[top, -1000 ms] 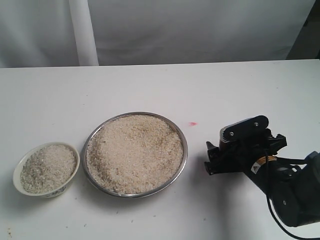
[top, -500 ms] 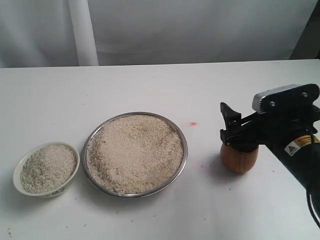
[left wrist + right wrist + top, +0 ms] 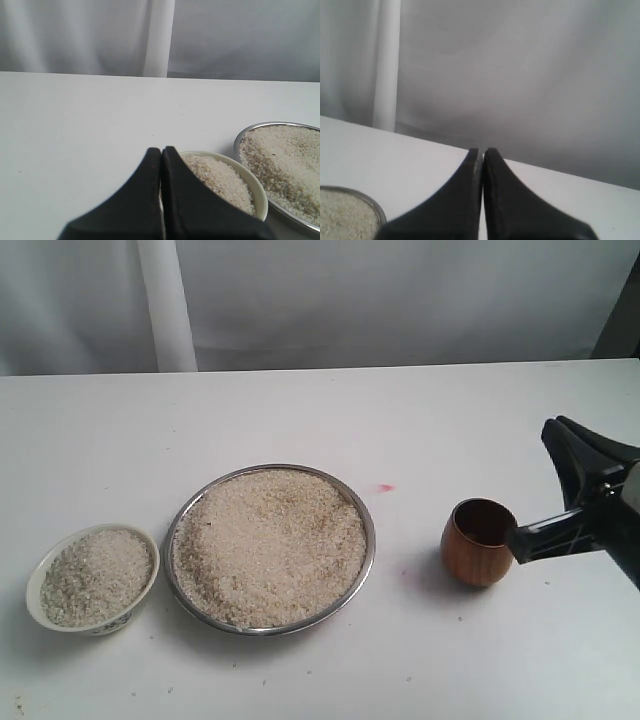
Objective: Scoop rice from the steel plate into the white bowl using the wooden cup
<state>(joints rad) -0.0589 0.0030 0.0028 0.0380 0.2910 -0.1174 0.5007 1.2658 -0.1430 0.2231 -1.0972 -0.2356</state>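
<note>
Pictured from my remote station: on the white table (image 3: pixel 300 410), the wooden cup (image 3: pixel 478 545) is standing upright, mouth up, well to the right of the steel plate (image 3: pixel 369 540). The plate is sitting near the centre, heaped with rice (image 3: pixel 268 545). The white bowl (image 3: pixel 36 585) is resting just left of the plate, close but not touching it, and is itself nearly full of grains.

Through its wrist camera I am watching the right gripper (image 3: pixel 482 150), whose two dark tips are pressing together with nothing between them. The exterior view is giving me a different look. There, black fingers (image 3: pixel 560 530) are reaching in from the right edge, their closed tips up and to the right of the cup, not touching it. The cup is not clamped.

The left gripper (image 3: pixel 161 149) is held well above the table, its tips likewise closed on nothing. A small red mark (image 3: pixel 386 487) is showing on the table between the plate and the cup.
</note>
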